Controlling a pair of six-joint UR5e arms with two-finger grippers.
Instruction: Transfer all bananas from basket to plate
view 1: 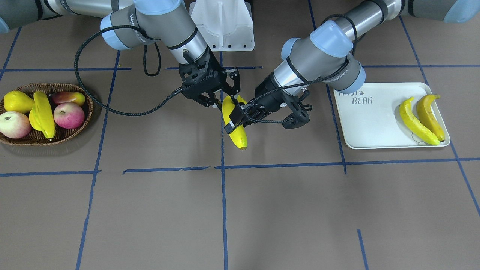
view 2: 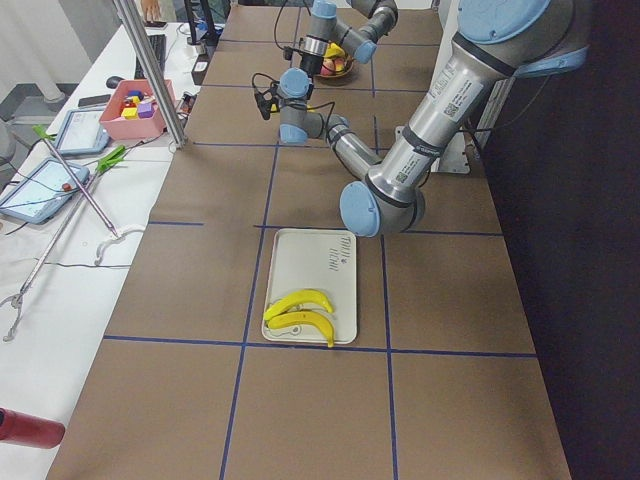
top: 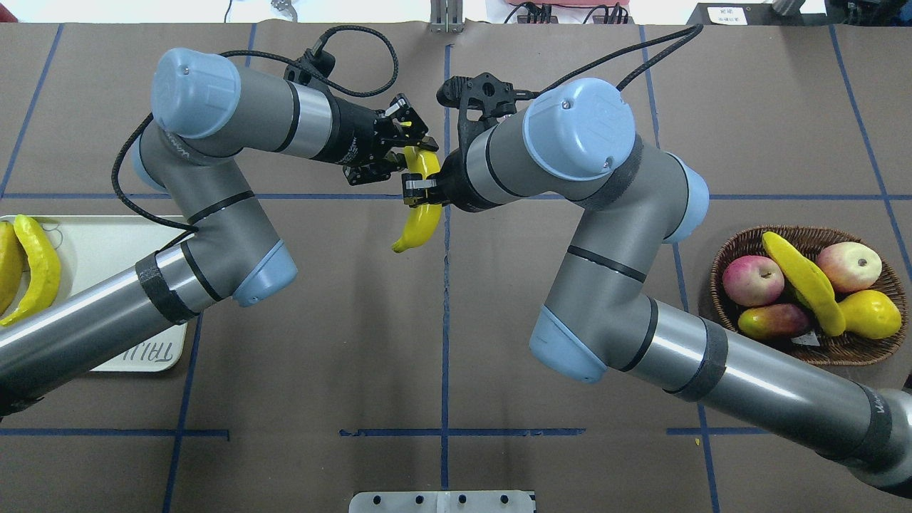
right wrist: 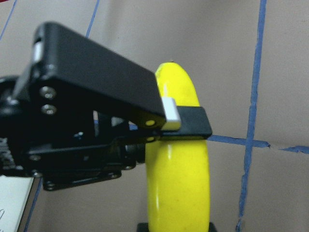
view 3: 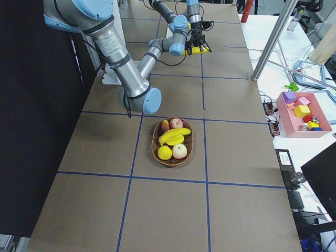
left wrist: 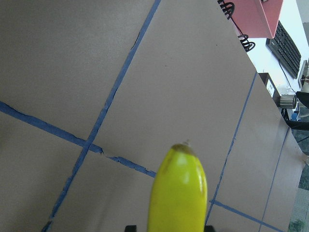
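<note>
A yellow banana [view 1: 238,137] hangs in the air over the table's middle, tip down; it also shows in the overhead view [top: 417,224]. My right gripper [view 1: 226,98] is shut on its upper end. My left gripper [view 1: 235,117] is closing on its middle, white pad against the peel [right wrist: 170,108]. The left wrist view shows only the free tip [left wrist: 179,188]. One banana [view 1: 44,112] lies in the wicker basket [view 1: 69,138]. Two bananas [view 1: 417,123] [view 1: 431,116] lie side by side on the white plate [view 1: 369,123].
The basket also holds two apples [view 1: 69,114], a yellow pear [view 1: 17,102] and a mango-like fruit [view 1: 69,97]. A white stand [view 1: 223,26] sits at the robot's base. Blue tape lines cross the brown table. Both forearms crowd the middle.
</note>
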